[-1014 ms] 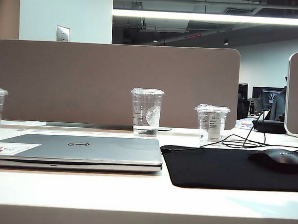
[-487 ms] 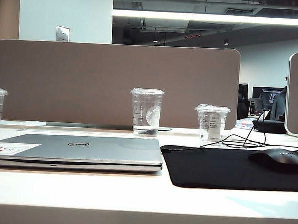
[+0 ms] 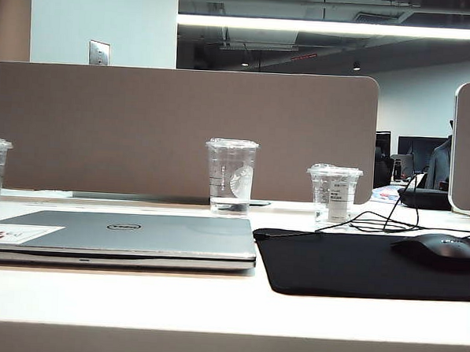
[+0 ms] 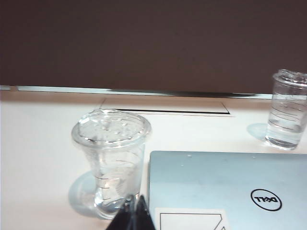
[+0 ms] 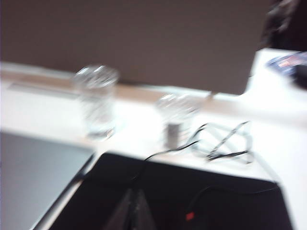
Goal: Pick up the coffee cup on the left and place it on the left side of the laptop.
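Both hands closed, right hand (image 5: pixel 134 211) blurred, having moved

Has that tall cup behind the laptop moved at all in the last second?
No. The tall cup stands at the same spot behind the laptop, against the brown divider, as before.

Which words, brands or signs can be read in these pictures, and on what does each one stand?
"DELL": round logo on the laptop lid.
White sticker on the lid: red marks, unreadable.
Coffee cup: printed lines, no readable words.
Taller cup: round whitish emblem, no legible text.
Short cup: white label, print too small.
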Available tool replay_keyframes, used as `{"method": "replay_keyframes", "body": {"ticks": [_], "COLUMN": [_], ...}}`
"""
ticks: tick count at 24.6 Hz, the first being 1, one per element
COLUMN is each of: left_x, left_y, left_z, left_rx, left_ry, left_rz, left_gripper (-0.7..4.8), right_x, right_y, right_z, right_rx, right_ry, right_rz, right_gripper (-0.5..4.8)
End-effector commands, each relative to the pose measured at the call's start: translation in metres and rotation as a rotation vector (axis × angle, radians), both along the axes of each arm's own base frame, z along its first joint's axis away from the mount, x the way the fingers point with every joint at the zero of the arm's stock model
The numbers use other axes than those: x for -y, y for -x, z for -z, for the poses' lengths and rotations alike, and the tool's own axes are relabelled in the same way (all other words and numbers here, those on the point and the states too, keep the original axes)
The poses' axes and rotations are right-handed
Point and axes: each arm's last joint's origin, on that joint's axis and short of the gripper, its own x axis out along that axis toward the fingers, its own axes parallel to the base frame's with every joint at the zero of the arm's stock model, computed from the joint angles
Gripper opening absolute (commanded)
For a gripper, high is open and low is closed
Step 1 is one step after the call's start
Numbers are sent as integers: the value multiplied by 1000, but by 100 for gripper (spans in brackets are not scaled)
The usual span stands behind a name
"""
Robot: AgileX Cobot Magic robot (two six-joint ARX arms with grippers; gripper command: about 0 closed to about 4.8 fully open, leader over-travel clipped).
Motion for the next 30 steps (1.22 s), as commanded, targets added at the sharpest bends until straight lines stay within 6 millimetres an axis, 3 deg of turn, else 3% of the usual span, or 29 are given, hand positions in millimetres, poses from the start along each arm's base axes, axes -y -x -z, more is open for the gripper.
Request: {"method": "replay_keyframes", "body": {"ticks": [1, 16, 23, 30], "left_x": [0, 0, 0, 0], "left_y": [0, 0, 0, 0], "left_z": [-2, -2, -2, -2], "left_rx": [16, 16, 16, 16], "left_ry": [-7, -7, -7, -7], "left_rz": [-1, 0, -1, 0], "left_gripper": [-6, -6, -6, -6], "right_x": [16, 45, 45, 44], "right_y": [6, 28, 22, 21], "right_z": [8, 51, 73, 81], "right_rx": [134, 279, 192, 114], "right_ry": [-47, -64, -43, -22], "right_rz": [103, 347, 320, 288], "right_gripper": [-3, -3, -3, -3]}}
